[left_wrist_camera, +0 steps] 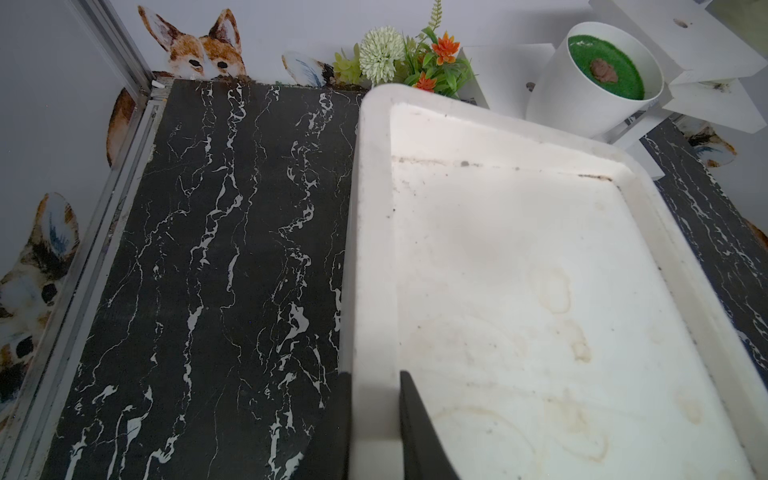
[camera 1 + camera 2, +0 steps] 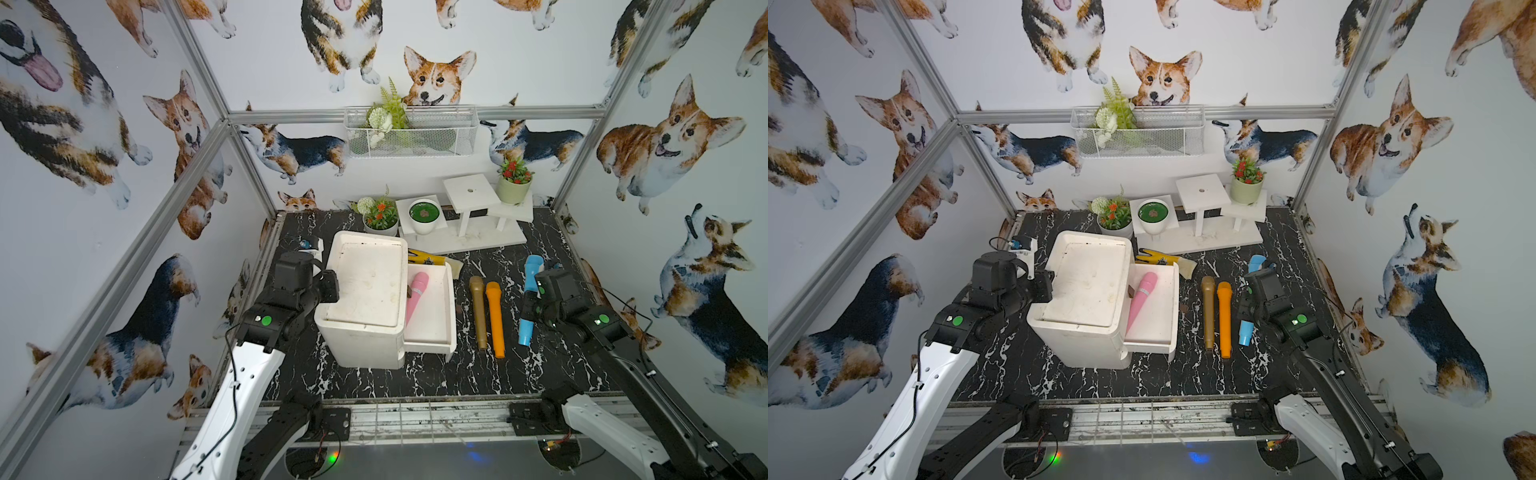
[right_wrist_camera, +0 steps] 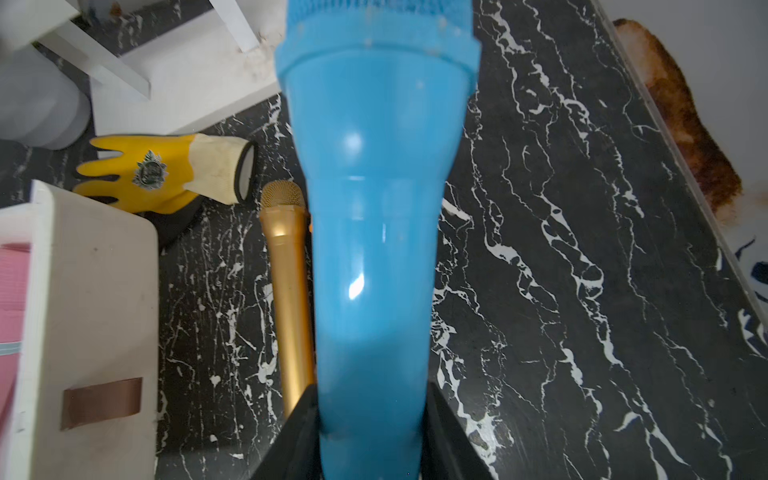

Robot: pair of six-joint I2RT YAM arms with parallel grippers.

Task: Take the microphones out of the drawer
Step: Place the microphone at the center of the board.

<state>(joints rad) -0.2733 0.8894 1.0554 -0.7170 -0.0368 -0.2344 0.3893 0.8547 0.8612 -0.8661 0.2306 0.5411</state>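
Note:
The white drawer unit (image 2: pixel 365 286) stands mid-table with its drawer (image 2: pixel 451 299) pulled out to the right. A pink microphone (image 2: pixel 417 297) (image 2: pixel 1142 300) lies inside the drawer. My right gripper (image 3: pixel 371 386) (image 2: pixel 528 305) is shut on the handle of a blue microphone (image 3: pixel 370 208) (image 2: pixel 525 330), to the right of the drawer and outside it. Whether it touches the table I cannot tell. My left gripper (image 1: pixel 374 374) (image 2: pixel 332 286) is shut on the raised rim at the unit's left top edge (image 1: pixel 374 249).
A gold microphone (image 2: pixel 478 311) and an orange one (image 2: pixel 494 318) lie side by side between the drawer and the blue microphone. A yellow glove (image 3: pixel 162 170) lies behind the drawer. Flower pots (image 2: pixel 380 218) and a white stepped stand (image 2: pixel 469 195) line the back.

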